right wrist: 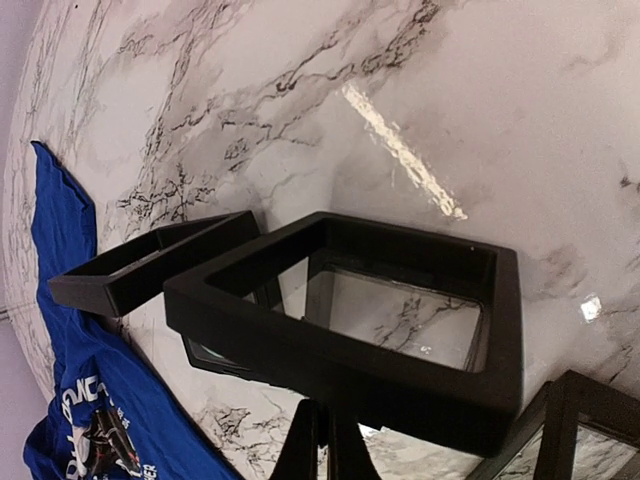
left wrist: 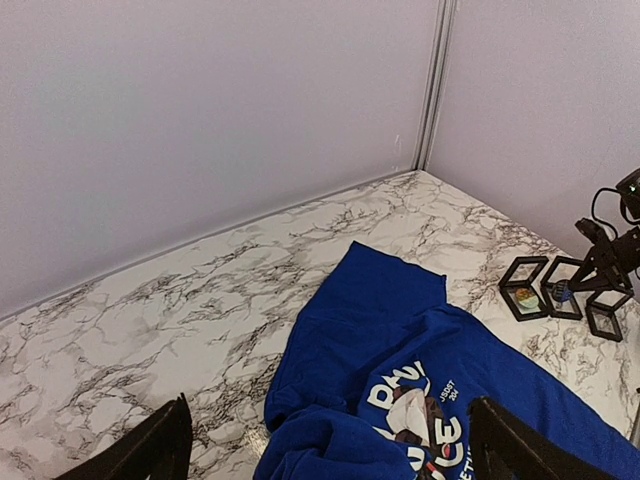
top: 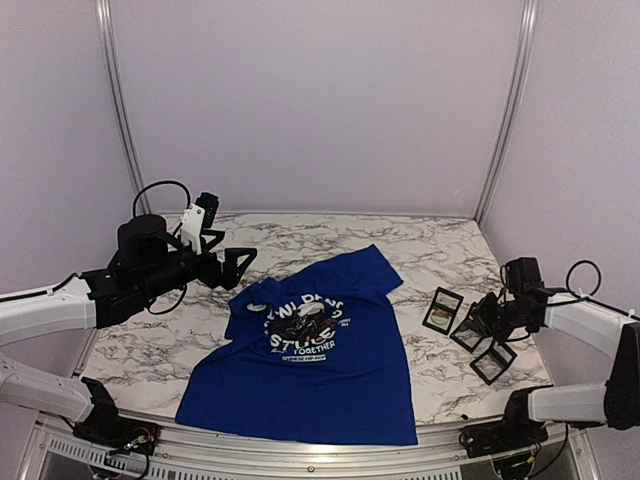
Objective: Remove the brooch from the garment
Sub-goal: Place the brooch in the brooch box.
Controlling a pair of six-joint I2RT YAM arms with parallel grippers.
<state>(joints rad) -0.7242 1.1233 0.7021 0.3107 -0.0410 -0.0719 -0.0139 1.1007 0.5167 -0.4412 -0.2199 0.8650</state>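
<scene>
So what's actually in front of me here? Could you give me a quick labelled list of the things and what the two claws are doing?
table: white marble with grey veins
garment: blue T-shirt, spread out, print facing up
brooch: too small to make out on the shirt
left gripper: open, empty, in the air by the shirt's far-left edge
right gripper: shut on a black frame, right of the shirt
other frames: two, black, beside it

Glossy table (top: 430,250), cloth garment (top: 330,370), plastic-looking frame (right wrist: 350,370).
</scene>
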